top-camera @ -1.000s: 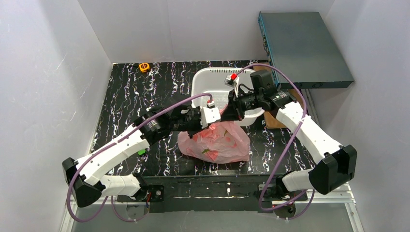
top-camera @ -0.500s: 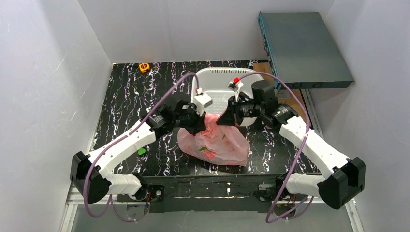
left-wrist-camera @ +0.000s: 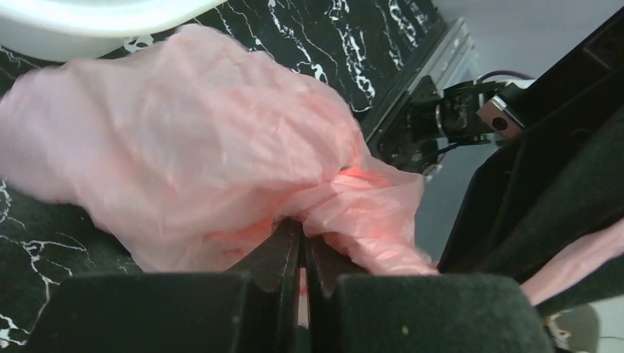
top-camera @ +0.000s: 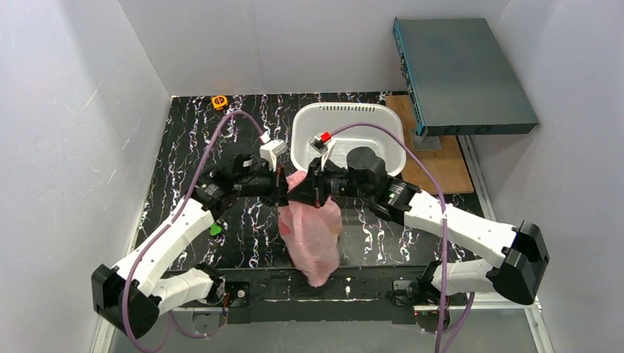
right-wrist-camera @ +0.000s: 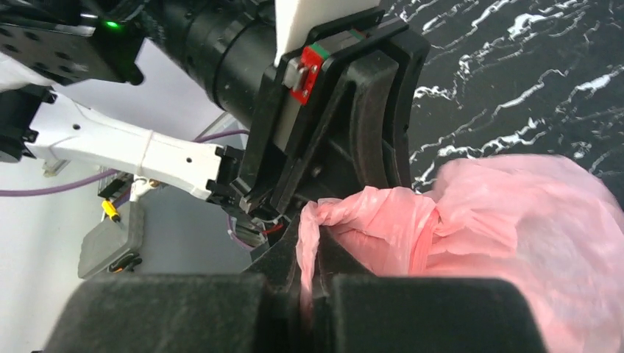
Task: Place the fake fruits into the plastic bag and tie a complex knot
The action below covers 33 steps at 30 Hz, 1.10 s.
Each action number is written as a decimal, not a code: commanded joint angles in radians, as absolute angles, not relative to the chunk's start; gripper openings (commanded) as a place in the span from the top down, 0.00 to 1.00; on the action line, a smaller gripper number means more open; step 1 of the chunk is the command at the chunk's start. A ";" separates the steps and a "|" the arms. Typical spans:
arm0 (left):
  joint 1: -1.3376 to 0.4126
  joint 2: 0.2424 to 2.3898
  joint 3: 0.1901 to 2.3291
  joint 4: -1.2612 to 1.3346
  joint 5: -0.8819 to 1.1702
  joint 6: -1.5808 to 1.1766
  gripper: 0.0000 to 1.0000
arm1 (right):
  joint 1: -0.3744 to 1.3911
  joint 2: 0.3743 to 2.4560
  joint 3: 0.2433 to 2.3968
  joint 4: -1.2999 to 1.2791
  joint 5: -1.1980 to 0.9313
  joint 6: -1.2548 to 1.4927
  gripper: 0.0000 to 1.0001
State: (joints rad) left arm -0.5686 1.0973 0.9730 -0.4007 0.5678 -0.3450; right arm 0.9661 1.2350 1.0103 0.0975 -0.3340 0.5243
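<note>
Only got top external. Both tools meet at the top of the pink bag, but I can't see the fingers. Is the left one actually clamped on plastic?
Observer: Yes. The left wrist view shows the left tool shut on a pinch of the plastic bag, with film bunched just past its tips.
Operator: Right side?
Observer: The right wrist view shows the right tool shut on a twisted strand of the bag, right beside the left tool's housing.
</note>
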 commanded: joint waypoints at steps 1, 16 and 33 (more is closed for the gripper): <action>-0.468 1.038 0.869 -0.288 0.789 -0.467 1.00 | 0.992 1.242 1.060 0.250 -0.367 0.480 0.90; -0.460 1.153 0.791 -0.051 0.977 -0.584 1.00 | 0.656 0.880 1.117 -0.635 -0.632 0.048 0.43; -0.460 1.114 0.799 -0.159 0.995 -0.495 1.00 | 0.761 1.137 1.037 -0.384 -0.504 0.091 0.67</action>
State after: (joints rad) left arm -0.4618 1.1397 0.7788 -0.1440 0.9771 -0.5159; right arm 0.7170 1.0904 1.0157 -0.5259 -0.5034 0.0525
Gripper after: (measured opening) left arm 0.010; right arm 0.229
